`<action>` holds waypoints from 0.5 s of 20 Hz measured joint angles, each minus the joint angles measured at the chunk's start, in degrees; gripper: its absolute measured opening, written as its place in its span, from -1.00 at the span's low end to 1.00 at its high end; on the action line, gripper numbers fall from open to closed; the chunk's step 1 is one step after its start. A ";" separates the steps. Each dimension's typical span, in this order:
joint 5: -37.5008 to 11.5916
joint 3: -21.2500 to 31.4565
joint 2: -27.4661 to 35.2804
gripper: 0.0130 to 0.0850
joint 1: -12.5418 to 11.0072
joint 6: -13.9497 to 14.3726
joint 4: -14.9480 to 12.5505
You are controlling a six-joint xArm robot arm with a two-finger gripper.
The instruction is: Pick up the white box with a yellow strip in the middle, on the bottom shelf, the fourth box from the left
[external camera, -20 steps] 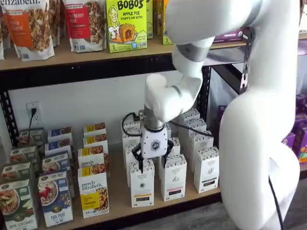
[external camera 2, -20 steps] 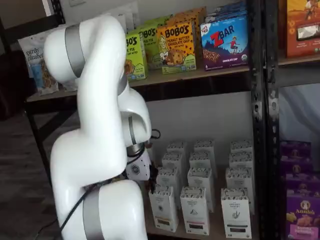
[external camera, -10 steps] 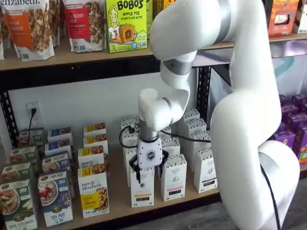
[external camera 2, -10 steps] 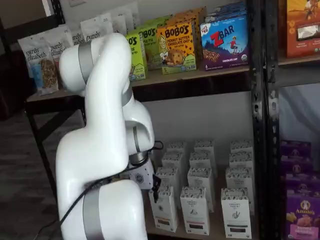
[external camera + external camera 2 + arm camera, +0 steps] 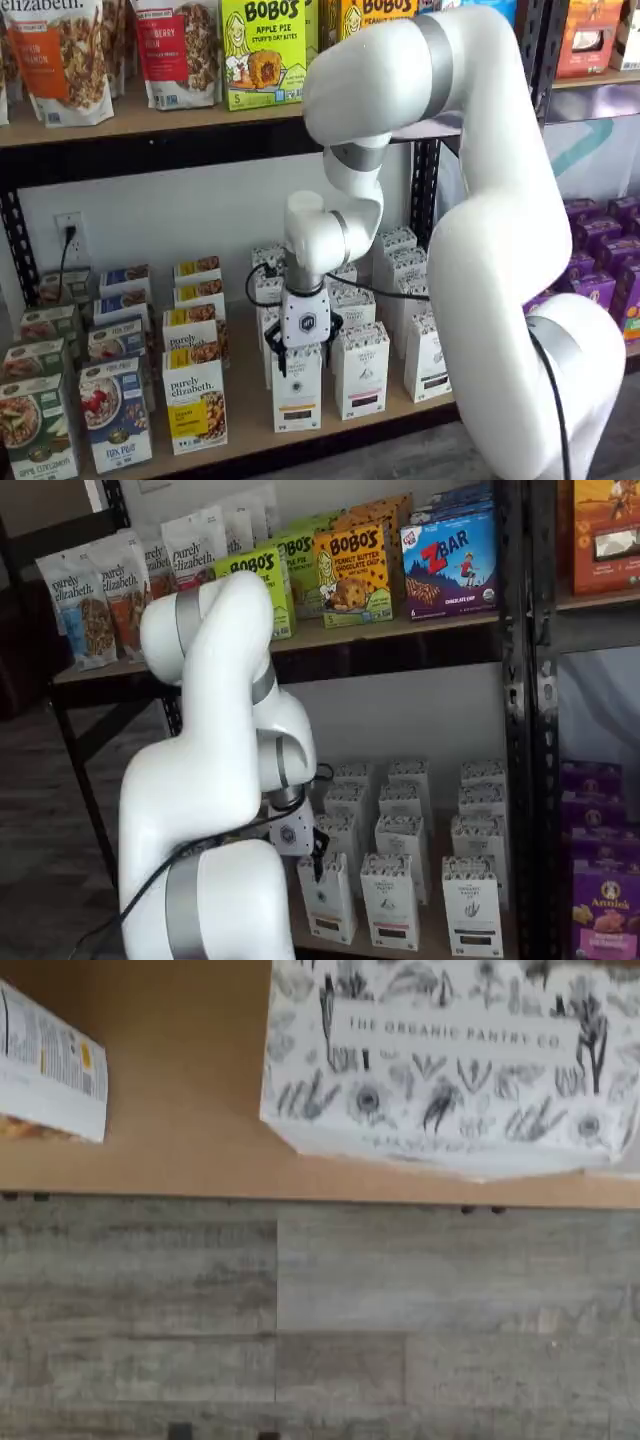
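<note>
The white box is a tall narrow carton with a speckled top band. It stands at the front of its row on the bottom shelf, and also shows in a shelf view. My gripper hangs straight down with its black fingers level with the box's top. A dark finger shows at the top of the box. The fingers are open, not closed on it. In the wrist view the box's printed top reads "THE ORGANIC PANTRY CO." and sits on the tan board.
Several like white cartons stand right of and behind it. A "purely elizabeth" box stands just left, and its corner shows in the wrist view. Granola bags and Bobo's boxes fill the shelf above. Grey plank floor lies below.
The arm has swung left and lowered. The gripper has come down a little, so its fingers now sit around the top of the front white box.
</note>
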 joint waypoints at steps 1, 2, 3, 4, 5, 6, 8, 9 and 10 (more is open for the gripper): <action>0.14 -1.16 0.75 1.00 -0.19 0.23 -0.47; 0.42 -2.31 1.47 1.00 -0.38 0.31 -0.76; 0.84 -3.46 2.14 1.00 -0.56 0.44 -1.09; 1.22 -4.50 2.75 1.00 -0.74 0.55 -1.40; 1.50 -5.39 3.28 1.00 -0.90 0.66 -1.69; 1.75 -6.30 3.81 1.00 -1.06 0.63 -1.84; 2.42 -8.04 4.79 1.00 -1.42 0.41 -1.98; 2.45 -8.62 5.08 1.00 -1.59 0.15 -1.91; 2.45 -9.06 5.31 1.00 -1.74 0.10 -1.99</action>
